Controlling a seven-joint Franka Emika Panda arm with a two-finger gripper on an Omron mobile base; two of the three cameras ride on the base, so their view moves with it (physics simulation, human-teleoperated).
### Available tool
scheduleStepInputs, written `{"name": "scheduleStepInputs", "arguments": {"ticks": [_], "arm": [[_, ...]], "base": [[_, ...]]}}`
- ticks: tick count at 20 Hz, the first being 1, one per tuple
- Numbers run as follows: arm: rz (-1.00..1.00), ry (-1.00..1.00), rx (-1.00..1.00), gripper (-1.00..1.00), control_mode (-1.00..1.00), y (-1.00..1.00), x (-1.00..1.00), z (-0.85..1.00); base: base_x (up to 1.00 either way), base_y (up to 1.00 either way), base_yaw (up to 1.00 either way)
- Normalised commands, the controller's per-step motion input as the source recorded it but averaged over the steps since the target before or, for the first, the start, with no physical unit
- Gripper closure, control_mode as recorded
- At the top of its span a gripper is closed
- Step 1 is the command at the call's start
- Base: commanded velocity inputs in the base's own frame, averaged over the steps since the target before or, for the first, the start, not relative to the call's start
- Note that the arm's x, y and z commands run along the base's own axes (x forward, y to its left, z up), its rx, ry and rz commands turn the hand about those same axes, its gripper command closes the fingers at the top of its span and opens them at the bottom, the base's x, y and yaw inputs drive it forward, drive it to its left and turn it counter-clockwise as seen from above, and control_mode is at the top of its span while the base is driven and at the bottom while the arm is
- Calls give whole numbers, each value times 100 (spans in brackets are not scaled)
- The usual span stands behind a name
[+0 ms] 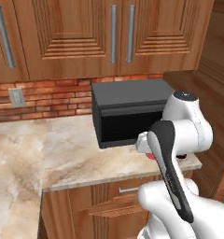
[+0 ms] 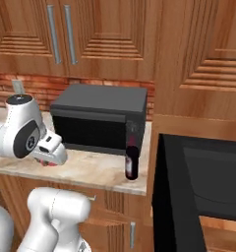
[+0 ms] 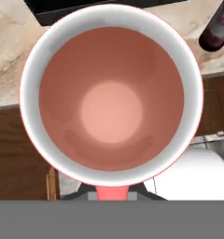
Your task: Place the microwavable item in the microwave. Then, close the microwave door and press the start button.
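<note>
The microwavable item, a red cup (image 3: 111, 107) with a pale rim, sits upright in my gripper (image 3: 112, 196), seen from straight above. My gripper is shut on it. From the base views the hand (image 1: 146, 148) hovers over the counter's front edge, with a sliver of the red cup (image 1: 150, 155) under it; from the right, gripper (image 2: 51, 156) and cup (image 2: 50, 162) hang left of the black box. The microwave (image 2: 218, 182) is the black box on the marble counter. Its black door (image 2: 171, 197) appears shut. Its keypad is at the right of its front, partly behind a bottle.
The microwave, a black box, stands on the marble counter (image 1: 62, 149) against the brick wall. A dark maroon bottle (image 2: 132, 165) (image 3: 219, 28) stands at that box's right front corner. Upper cabinets hang above; a tall wooden cabinet closes the right side.
</note>
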Motion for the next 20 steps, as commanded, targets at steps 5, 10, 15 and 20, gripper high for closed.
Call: {"name": "scheduleStepInputs", "arguments": {"ticks": [5,10,15,20], "arm": [[0,0,0,100,100,0,0,0],[0,0,0,100,100,0,0,0],[0,0,0,100,100,0,0,0],[0,0,0,100,100,0,0,0]], "base": [[-100,67,0],[-100,22,-5],[-100,-1,-11],[-100,-26,-8]]}}
